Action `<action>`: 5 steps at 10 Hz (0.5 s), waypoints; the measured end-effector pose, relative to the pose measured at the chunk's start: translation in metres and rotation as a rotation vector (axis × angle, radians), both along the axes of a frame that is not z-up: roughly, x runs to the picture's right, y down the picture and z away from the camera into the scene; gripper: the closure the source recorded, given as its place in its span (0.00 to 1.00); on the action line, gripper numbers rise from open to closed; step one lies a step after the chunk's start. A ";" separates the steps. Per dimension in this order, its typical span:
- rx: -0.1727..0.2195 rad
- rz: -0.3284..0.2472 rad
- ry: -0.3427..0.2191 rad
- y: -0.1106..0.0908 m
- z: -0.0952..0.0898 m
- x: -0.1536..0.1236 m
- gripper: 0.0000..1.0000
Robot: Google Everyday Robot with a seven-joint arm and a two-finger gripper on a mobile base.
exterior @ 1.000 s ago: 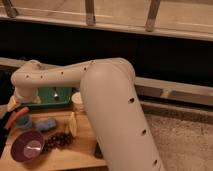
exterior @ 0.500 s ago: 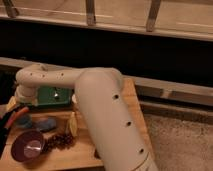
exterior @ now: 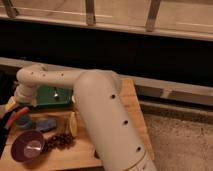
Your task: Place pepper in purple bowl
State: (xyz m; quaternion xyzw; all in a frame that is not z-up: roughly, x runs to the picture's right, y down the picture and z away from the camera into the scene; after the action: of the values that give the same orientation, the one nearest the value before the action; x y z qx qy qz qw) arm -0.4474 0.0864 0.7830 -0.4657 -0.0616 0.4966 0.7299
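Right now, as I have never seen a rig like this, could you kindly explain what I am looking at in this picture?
The big white tube across the middle is the robot's single arm. It bends at an elbow on the left and ends in a light gripper near the left edge. There is only one camera view, looking down past the arm at a wooden table.

A red-orange pepper sits right at the gripper and is not being carried, though whether the gripper is open or closed is hard to make out. Just below it on the table is a purple bowl. To the bowl's right are a dark red cluster, perhaps grapes, and a pale yellow banana-like piece. A blue item and a green tray-like object lie further back.
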 end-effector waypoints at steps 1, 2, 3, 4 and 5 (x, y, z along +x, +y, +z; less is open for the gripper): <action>-0.014 -0.015 -0.001 0.008 0.000 -0.004 0.20; -0.023 -0.028 -0.005 0.015 -0.001 -0.009 0.20; -0.033 -0.038 -0.005 0.018 0.000 -0.011 0.20; -0.041 -0.044 -0.006 0.021 0.002 -0.012 0.20; -0.046 -0.048 -0.006 0.022 0.004 -0.013 0.20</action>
State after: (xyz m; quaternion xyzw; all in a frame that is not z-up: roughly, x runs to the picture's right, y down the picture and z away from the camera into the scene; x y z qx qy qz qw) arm -0.4603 0.1088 0.7866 -0.4853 -0.0413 0.4788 0.7305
